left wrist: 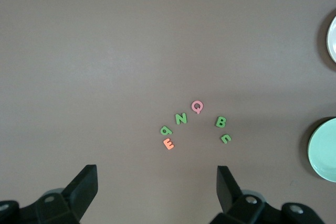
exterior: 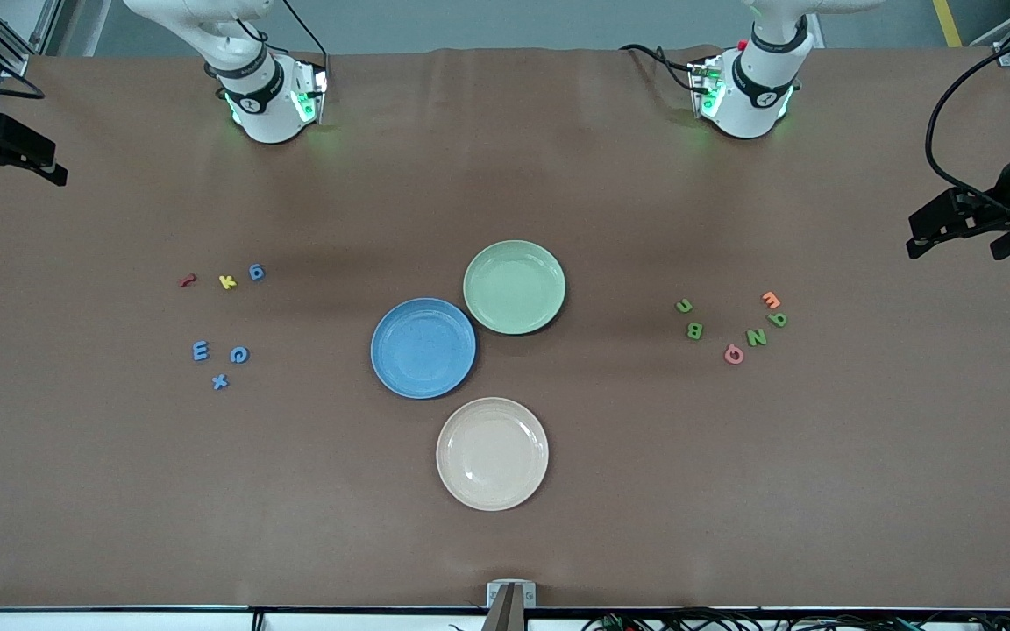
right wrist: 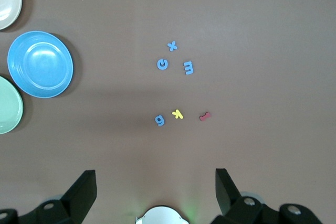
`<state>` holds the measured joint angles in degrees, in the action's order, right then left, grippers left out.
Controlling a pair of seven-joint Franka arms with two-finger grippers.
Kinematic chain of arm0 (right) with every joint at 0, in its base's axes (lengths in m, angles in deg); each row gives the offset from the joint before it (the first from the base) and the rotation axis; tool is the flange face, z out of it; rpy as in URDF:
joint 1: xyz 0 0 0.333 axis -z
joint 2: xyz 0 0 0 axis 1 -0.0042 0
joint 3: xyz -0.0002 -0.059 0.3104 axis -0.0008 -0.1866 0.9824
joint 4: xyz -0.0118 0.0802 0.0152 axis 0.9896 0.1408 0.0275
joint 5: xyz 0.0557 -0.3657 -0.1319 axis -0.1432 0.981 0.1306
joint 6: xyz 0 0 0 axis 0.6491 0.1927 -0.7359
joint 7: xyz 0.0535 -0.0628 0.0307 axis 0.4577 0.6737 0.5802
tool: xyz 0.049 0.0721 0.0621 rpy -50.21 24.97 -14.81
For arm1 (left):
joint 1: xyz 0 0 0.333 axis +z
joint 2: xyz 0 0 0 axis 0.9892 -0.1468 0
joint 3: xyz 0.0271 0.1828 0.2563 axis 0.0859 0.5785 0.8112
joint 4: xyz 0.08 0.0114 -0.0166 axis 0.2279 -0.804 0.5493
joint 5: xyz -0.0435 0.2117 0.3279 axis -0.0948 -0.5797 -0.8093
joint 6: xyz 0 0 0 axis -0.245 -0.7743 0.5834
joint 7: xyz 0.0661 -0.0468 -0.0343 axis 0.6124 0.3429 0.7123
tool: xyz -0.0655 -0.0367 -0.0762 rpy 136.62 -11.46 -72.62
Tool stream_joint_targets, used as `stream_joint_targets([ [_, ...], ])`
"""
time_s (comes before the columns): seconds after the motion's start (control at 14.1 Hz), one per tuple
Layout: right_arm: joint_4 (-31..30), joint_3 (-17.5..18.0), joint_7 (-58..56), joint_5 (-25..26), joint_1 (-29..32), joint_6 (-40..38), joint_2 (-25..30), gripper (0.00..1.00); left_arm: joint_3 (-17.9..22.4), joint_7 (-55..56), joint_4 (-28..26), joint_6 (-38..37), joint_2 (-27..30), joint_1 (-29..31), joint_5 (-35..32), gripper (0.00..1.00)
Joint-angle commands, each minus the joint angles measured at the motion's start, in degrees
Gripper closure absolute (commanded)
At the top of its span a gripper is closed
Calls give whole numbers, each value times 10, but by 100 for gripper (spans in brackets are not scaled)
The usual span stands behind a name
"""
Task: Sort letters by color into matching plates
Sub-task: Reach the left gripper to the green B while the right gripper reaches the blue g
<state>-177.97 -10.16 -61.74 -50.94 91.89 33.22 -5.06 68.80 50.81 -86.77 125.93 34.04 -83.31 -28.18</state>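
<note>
Nothing has been sorted yet: all three plates are bare and every letter lies on the brown counter (exterior: 119, 491). The blue plate (exterior: 423, 348) sits at the centre of the front view, the pale green plate (exterior: 514, 287) touching it just up and to the right, and a cream plate (exterior: 492, 453) lies below them, outside the job.

The four blue letters are at the left of the front view: a blue g (exterior: 257, 272) in a row with a yellow k (exterior: 227, 281) and a red letter (exterior: 188, 280) whose shape I cannot read for sure, and lower down a blue E (exterior: 200, 350), a blue G (exterior: 239, 354) and a blue x (exterior: 219, 381). The four green letters are at the right of the frame: a green n (exterior: 684, 306), a green B (exterior: 695, 330), a green N (exterior: 757, 336) and a green q (exterior: 778, 319), mixed with an orange E (exterior: 771, 300) and a pink Q (exterior: 734, 353).

The left pincer (left wrist: 157, 184) hangs high over the green cluster with its jaws spread wide and holding nothing; the right pincer (right wrist: 156, 184) hangs likewise over the blue cluster, also spread and bare.

The step in hand looks like the first pick. The next move calls for a descent onto one tiny letter, with the jaws straddling it alone; the green N and pink Q lie close together, so an outlying letter such as the blue x seems the easier start.
</note>
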Motion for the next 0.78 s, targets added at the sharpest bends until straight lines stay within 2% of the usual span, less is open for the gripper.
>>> stream_joint_targets([
  [0.0, 1, 3, -3, 5, 10, 3, -1, 0, 1, -3, 13, -16, -5, 0, 8, 0],
  [0.28, 18, 3, -6, 2, 31, -13, 2, 0, 1, -3, 12, -20, -5, 3, 8, 0],
  [0.57, 23, 4, -2, -1, 33, -2, -3, 0, 2, -5, 8, -96, -41, 10, 9, 0],
  [0.71, 24, 3, -2, 1, 34, 17, -10, 0, 2, 7, -12, -100, -52, 8, 38, 0],
])
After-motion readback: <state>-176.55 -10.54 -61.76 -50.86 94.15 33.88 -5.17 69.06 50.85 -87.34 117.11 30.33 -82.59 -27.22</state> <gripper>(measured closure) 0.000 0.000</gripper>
